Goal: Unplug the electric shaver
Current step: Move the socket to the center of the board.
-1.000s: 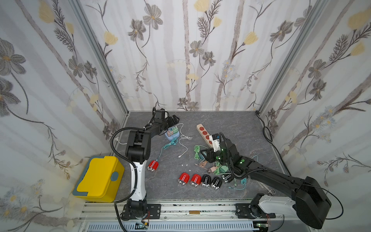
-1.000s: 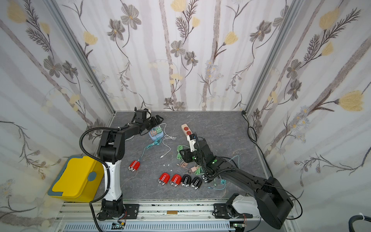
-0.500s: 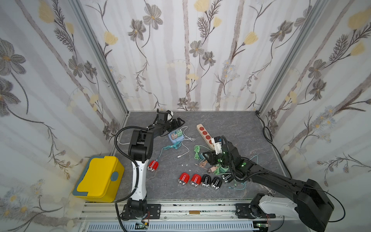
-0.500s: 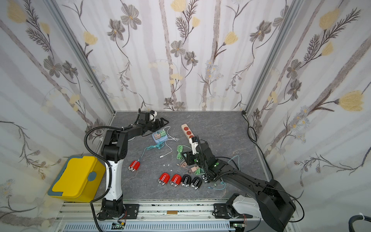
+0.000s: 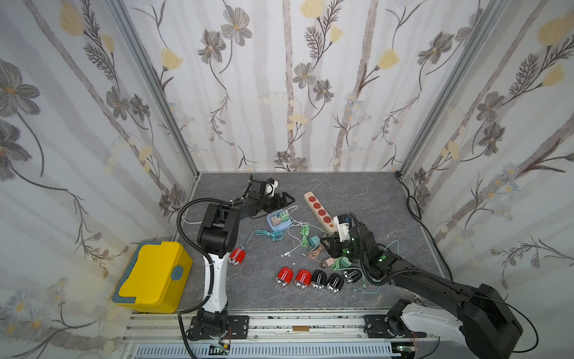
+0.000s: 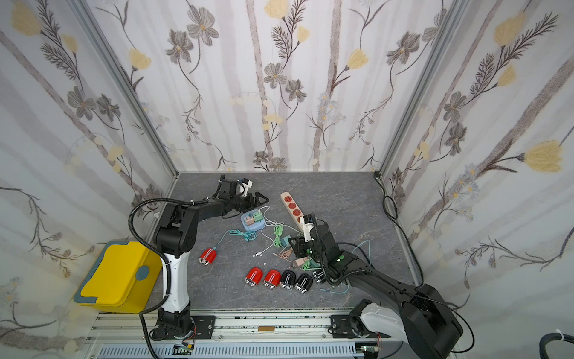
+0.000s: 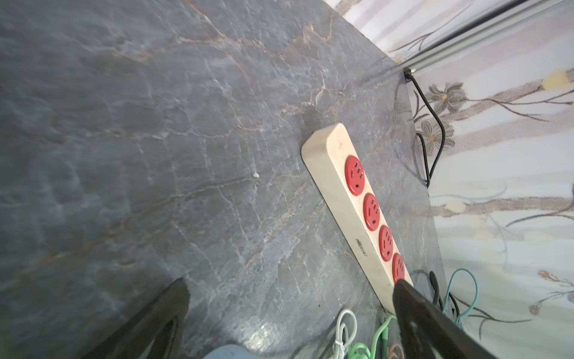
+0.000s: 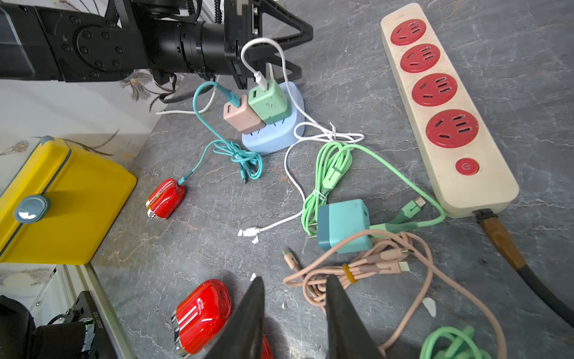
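Observation:
The electric shaver (image 5: 236, 255) is a red one lying alone at the left (image 8: 166, 199). A teal cable (image 8: 202, 124) is plugged into its end and runs to a pink charger (image 8: 242, 115) on a blue socket block (image 5: 278, 221). My left gripper (image 5: 284, 199) hovers open just behind that block; in its wrist view it is (image 7: 292, 286) over bare table. My right gripper (image 8: 295, 279) hovers above loose cables, far from the shaver, jaws narrowly open with nothing between them.
A cream power strip (image 5: 320, 211) with red sockets lies at the centre back. A row of red and black shavers (image 5: 302, 277) lines the front. A teal charger (image 8: 343, 225) sits among green, pink and white cables. A yellow box (image 5: 152, 276) stands at the front left.
My left gripper has swung to the right, staying just behind the blue socket block. My right gripper's jaws have narrowed and it has shifted slightly.

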